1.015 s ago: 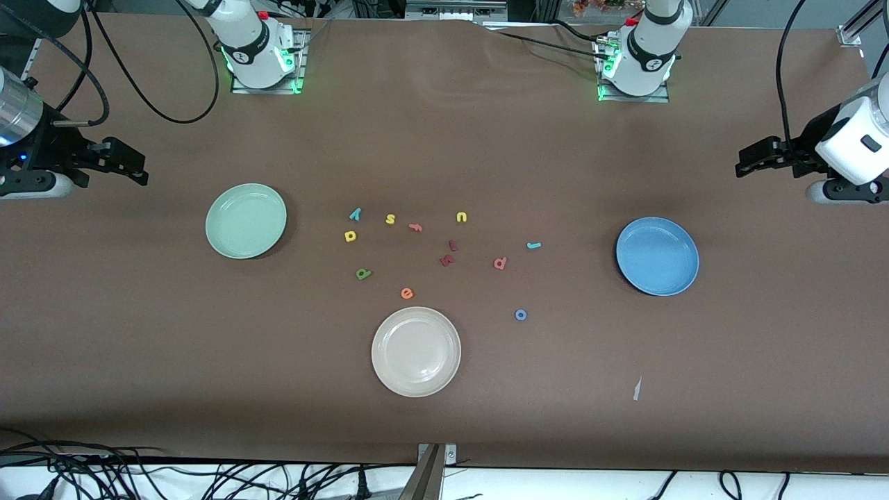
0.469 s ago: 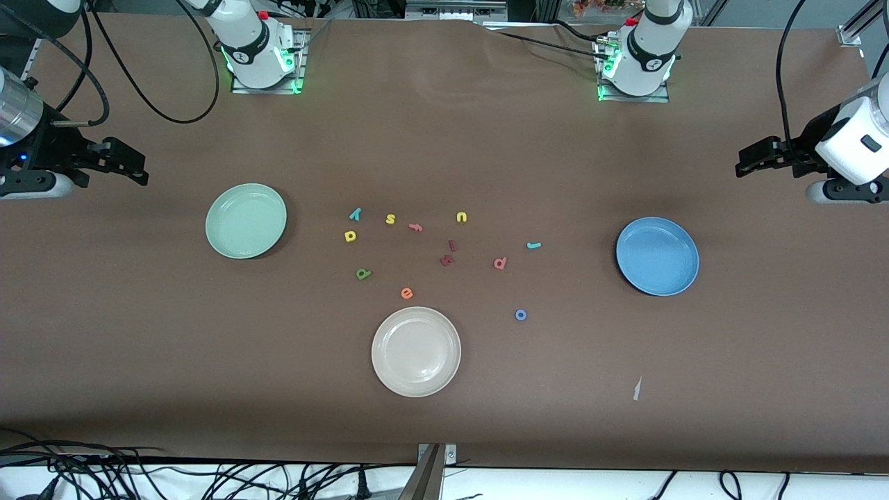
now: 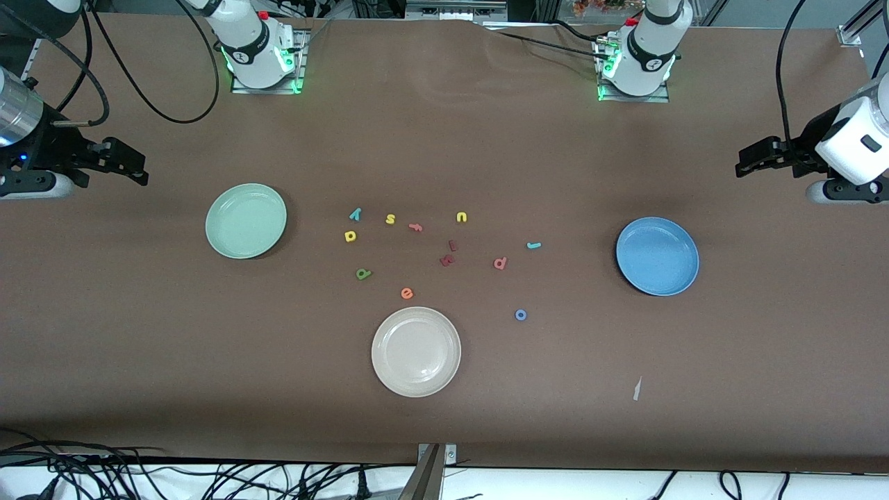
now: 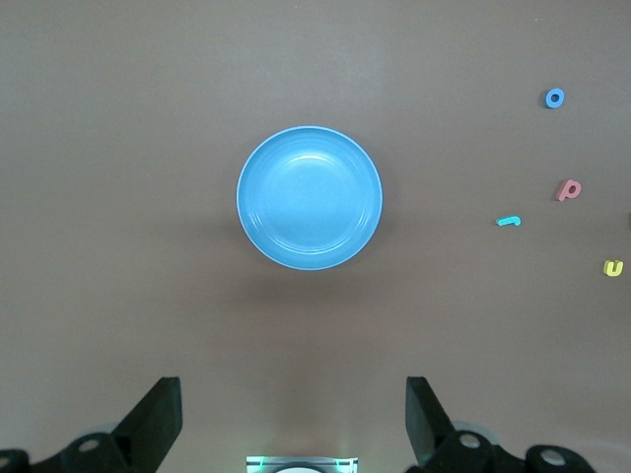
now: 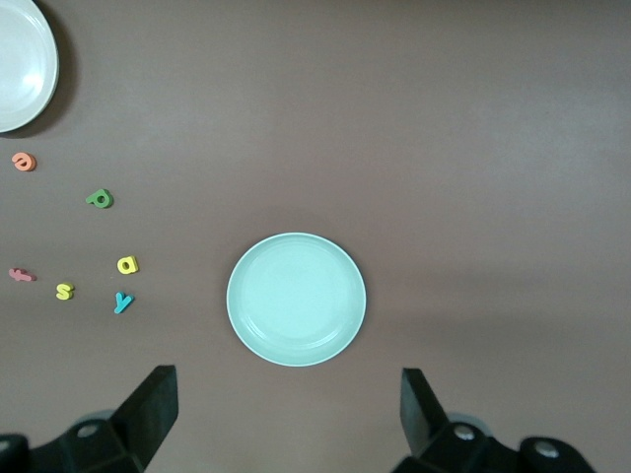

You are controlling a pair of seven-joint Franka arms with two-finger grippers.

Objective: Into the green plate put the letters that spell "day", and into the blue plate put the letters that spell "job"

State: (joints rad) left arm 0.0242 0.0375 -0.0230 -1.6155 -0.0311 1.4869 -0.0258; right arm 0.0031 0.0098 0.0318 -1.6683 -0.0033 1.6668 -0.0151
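The green plate [image 3: 246, 221] [image 5: 296, 299] lies toward the right arm's end of the table and holds nothing. The blue plate [image 3: 657, 255] [image 4: 310, 197] lies toward the left arm's end, also bare. Between them lie the yellow "d" [image 3: 350, 236], green "a" [image 3: 363, 273], teal "y" [image 3: 355, 214], teal "j" [image 3: 533, 245], coral "b" [image 3: 500, 263] and blue "o" [image 3: 521, 315]. My right gripper [image 3: 135, 167] [image 5: 286, 386] hangs open over the table's end by the green plate. Open too, my left gripper [image 3: 749, 160] [image 4: 292, 394] hangs over the table's end by the blue plate. Neither holds anything.
A cream-white plate [image 3: 416, 351] sits nearest the front camera. Among the letters lie a yellow "s" [image 3: 390, 219], a yellow "u" [image 3: 462, 217], a salmon "f" [image 3: 415, 227], two dark red letters [image 3: 448, 260] and an orange "e" [image 3: 407, 293]. A pale scrap [image 3: 637, 389] lies near the front edge.
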